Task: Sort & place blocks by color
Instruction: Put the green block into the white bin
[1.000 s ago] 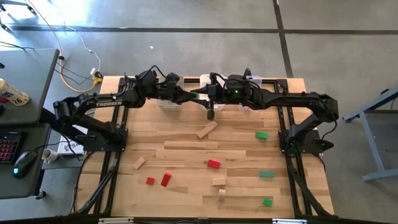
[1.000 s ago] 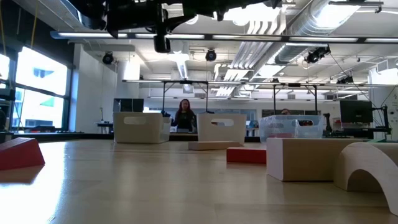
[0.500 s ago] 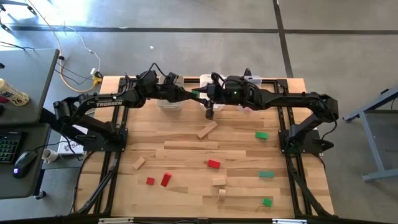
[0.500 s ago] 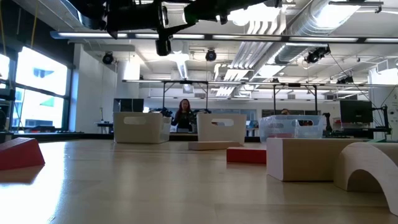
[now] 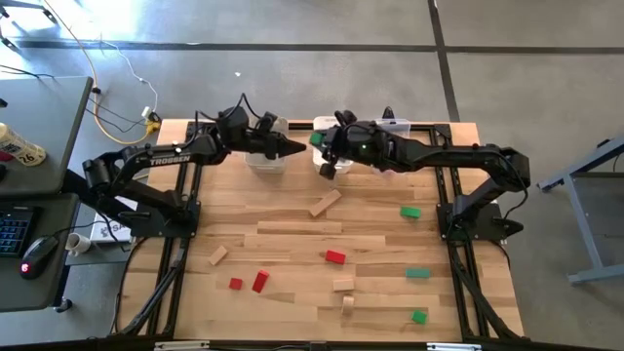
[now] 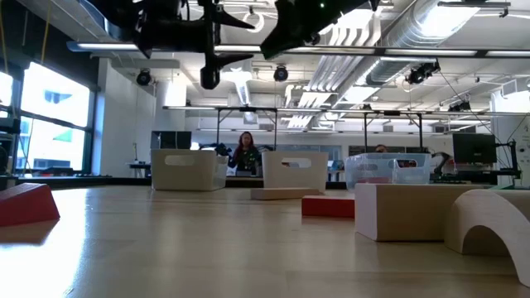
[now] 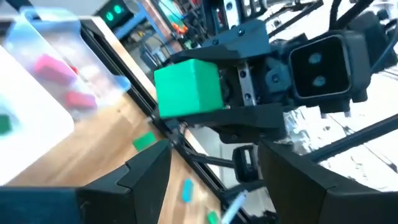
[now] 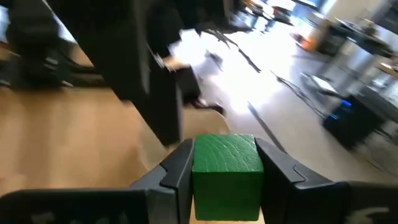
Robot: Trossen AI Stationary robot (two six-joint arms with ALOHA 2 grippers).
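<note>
**Green cube held above the back row of bins**

Green is showing between the right gripper's [image 5: 319, 146] fingers, and that is the news: over the last second this gripper, which was hanging finger-down over the boards just in front of the bins, has been dipping slightly and turning level, so the green cube [image 8: 226, 165] it is clamping is now facing the left gripper [image 5: 295, 148]. The left arm has been drawing back slightly, and its fingers are standing apart, empty, on either side of the view toward the cube [image 7: 188, 86]. To my eye this is looking like the right arm lining up for a drop into the middle bin [image 5: 323, 126]; one green piece is leaving the table.

The cube is sitting squarely between the right gripper's two pads, held in the air over the rear edge of the table [image 5: 292, 249], just beside the left gripper's tips but not touching them.

Plenty is still waiting on the boards: a red block [image 5: 335, 257], further green pieces such as one [image 5: 410, 212] near the right arm's base, and tan bars, one [image 5: 326, 203] lying nearest the grippers.
</note>
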